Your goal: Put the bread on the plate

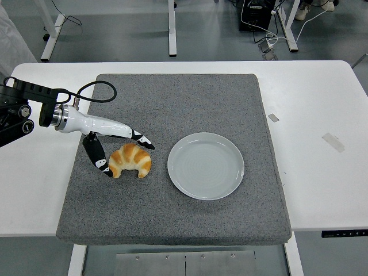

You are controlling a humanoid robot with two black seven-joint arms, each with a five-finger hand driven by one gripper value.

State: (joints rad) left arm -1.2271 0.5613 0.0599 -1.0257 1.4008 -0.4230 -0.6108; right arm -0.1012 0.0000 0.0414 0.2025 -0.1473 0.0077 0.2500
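A white table (322,103) filled most of the view, and a square grey mat (190,218) lay on its middle, reaching close to the near edge. Two small strips of tape were stuck on the bare top to the right of the mat: one (273,117) just beside its edge, the other (333,141) farther right. Beyond the table was a grey floor (126,29), with white table legs (172,27) standing on it and a black box with trailing cables (257,16) at the top.
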